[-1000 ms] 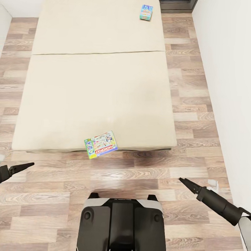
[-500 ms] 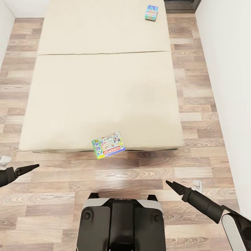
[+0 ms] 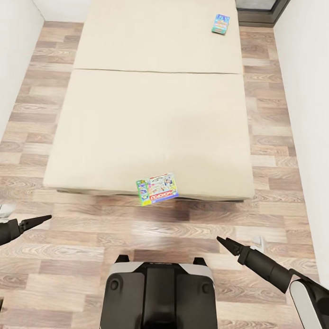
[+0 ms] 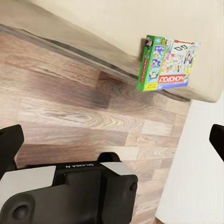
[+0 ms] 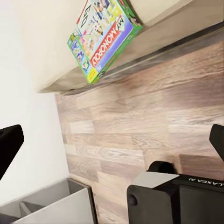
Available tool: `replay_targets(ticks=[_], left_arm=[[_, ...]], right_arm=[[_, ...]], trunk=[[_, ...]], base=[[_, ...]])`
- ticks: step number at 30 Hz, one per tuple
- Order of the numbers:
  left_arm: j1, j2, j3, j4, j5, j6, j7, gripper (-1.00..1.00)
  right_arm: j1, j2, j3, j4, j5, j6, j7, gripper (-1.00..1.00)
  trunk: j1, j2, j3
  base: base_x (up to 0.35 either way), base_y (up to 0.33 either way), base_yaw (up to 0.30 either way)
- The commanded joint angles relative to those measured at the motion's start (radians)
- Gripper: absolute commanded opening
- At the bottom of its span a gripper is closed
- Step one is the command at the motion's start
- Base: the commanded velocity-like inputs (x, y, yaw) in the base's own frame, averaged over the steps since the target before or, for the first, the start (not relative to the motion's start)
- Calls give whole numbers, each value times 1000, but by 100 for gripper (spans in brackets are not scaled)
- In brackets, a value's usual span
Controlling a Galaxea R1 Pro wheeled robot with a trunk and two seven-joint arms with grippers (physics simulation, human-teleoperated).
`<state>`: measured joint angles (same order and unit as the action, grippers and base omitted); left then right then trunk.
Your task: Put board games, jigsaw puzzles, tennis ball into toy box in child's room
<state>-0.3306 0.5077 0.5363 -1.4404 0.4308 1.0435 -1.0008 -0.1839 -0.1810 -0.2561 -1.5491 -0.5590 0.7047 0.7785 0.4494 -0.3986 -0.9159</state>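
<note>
View swung left since earlier; Monopoly box overhangs bed near edge, blue game far corner. Both jaws wide open, holding nothing.

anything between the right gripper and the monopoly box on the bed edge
Nothing visible does. Only bare wood floor lies between the right gripper and the Monopoly box, which overhangs the near edge of the bed.
</note>
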Motion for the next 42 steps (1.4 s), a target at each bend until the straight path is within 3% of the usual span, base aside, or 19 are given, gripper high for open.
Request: replay_targets(ticks=[1,15,42], left_arm=[[-1,0,0,0,-3,4,-5,100],[-1,0,1,-1,-3,4,-5,100],[-1,1,2,-2,-3,4,-6,100]], right_arm=[[0,0,-2,0,-4,6,2,100],[0,-1,-8,0,-4,7,11,100],[0,0,-4,-10,-12,5,16,100]], trunk=[[1,-1,1],[1,-1,21],[1,-1,66]], base=[[-1,1,169],[0,0,139],[0,0,7]])
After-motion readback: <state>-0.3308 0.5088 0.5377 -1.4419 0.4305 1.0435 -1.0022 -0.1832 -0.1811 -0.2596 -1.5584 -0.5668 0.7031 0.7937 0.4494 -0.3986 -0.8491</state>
